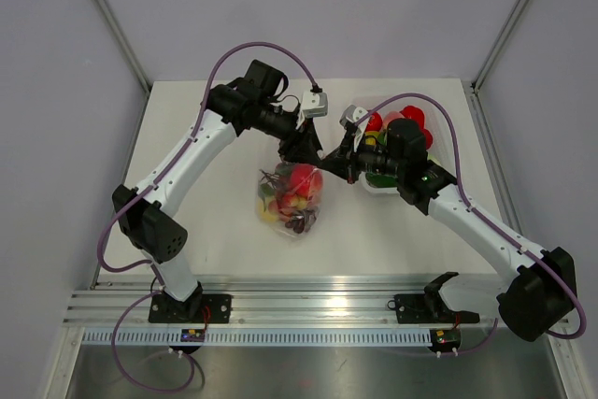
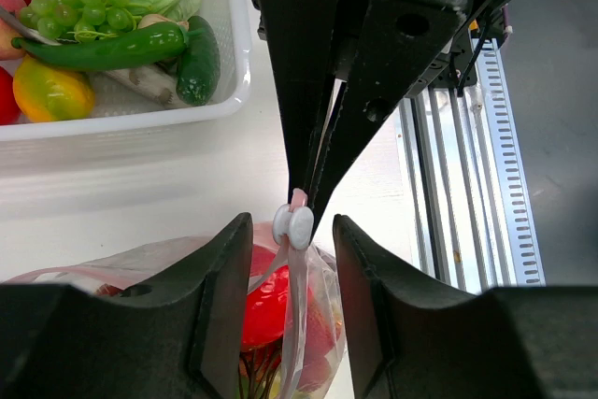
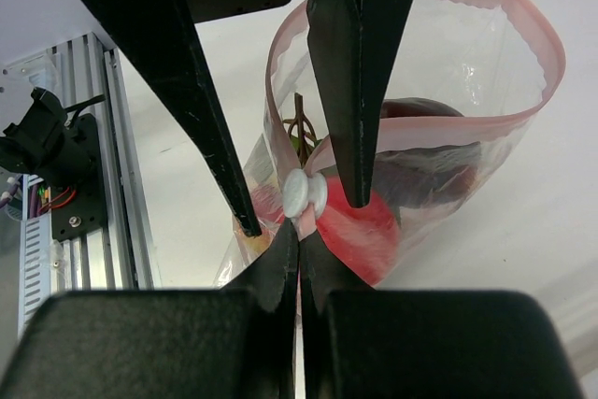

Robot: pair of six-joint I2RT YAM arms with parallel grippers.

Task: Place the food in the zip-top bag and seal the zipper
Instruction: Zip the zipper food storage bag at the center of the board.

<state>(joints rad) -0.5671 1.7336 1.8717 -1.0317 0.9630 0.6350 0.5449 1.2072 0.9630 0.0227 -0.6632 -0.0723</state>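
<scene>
Several food pieces (image 1: 297, 189) sit in the zip-top bag (image 3: 467, 44); right pincer (image 3: 299, 240) clamps the zipper (image 3: 448, 128), left pincer (image 2: 291, 226) gapes.

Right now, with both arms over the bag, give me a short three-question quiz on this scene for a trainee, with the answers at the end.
1. True or false: the zip-top bag already holds some of the food.
2. Which arm's fingers are pinched shut on the zipper? A) left B) right C) neither
3. Fill in: the white slider sits between the open fingers of the ___ arm.

Key
1. True.
2. B: the right gripper is clamped on the pink strip just beside the slider.
3. Left: the left gripper straddles the slider with its fingers apart.
</scene>
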